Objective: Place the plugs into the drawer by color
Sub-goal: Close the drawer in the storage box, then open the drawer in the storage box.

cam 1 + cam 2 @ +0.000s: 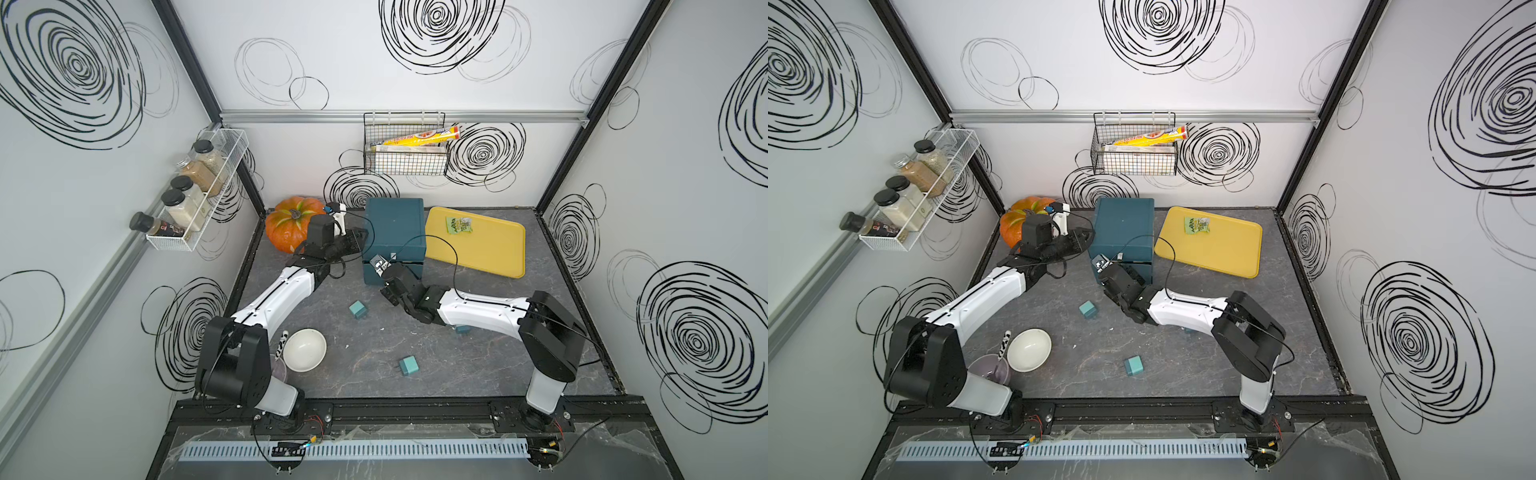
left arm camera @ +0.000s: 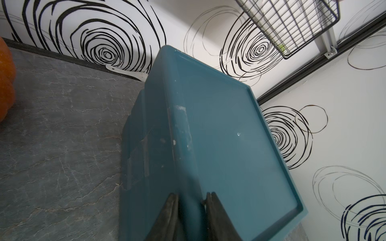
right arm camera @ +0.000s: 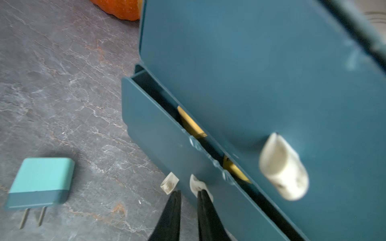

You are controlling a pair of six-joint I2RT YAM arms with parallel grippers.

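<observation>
Left claw narrowly pinches the cabinet top edge, and right claw is part open beside the tab of a slightly open drawer with yellow plugs.

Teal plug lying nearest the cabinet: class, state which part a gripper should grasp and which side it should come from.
Grasp the teal plug by its square body, coming straight down from above, jaws closing on the two side faces parallel to the prongs. It lies flat on the table, sides clear, and the thin prongs probably offer poor purchase.
</observation>
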